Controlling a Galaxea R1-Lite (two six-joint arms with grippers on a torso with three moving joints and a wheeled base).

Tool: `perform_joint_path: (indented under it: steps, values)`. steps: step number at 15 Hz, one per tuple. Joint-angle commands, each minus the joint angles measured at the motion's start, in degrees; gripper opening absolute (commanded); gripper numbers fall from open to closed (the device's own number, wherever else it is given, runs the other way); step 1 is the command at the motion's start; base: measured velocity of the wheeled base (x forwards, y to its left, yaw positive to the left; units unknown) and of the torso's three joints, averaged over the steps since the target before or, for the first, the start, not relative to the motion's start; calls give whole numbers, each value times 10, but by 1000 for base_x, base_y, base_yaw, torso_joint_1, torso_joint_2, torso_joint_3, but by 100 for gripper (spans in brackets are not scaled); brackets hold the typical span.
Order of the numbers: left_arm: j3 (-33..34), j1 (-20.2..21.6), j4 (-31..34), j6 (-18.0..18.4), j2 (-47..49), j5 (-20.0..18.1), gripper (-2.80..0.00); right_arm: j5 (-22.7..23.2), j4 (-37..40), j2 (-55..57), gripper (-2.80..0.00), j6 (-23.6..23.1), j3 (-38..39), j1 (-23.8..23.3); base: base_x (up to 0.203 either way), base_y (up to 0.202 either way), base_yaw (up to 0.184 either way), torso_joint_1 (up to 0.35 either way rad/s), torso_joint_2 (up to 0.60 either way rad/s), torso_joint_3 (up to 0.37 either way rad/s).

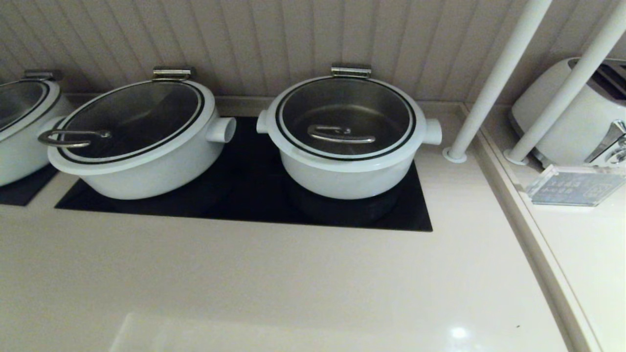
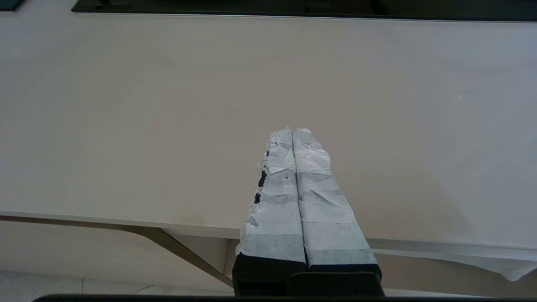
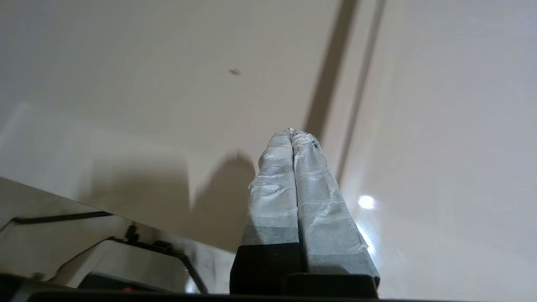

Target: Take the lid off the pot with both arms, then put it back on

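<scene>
The pot [image 1: 348, 173] is deep, round and white with two stub handles and a steel hinge clip [image 1: 351, 71]. It stands on the black cooktop [image 1: 254, 195] at centre right. The lid [image 1: 391, 105], glass with a white rim and black ring, sits closed on it, its bent steel bar handle [image 1: 341, 134] in the middle. Neither arm shows in the head view. My left gripper [image 2: 292, 131] is shut and empty above the beige counter near its front edge. My right gripper [image 3: 291, 132] is shut and empty above the counter near a seam.
A wider, shallower white pot [image 1: 142, 166] with a loop-handled lid [image 1: 127, 117] stands left on the cooktop, another pot [image 1: 22, 132] at the far left. Two white poles [image 1: 499, 78] rise at right. A white toaster [image 1: 577, 117] and a clear sign holder [image 1: 572, 186] sit on the right counter.
</scene>
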Motion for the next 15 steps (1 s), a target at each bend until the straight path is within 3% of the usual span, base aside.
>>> perform_joint_path:
  steps: [1,5,15]
  values:
    - [0,0,0,0,0,0,-280,-13,19,-73,-280,0,-3,-12,0,0,0,0,0,0]
    - [0,0,0,0,0,0,-280,-22,38,-162,-280,34,-3,-24,0,0,0,0,0,0]
    - [0,0,0,0,0,0,-280,-27,37,-163,-280,56,-2,-24,0,0,0,0,0,0]
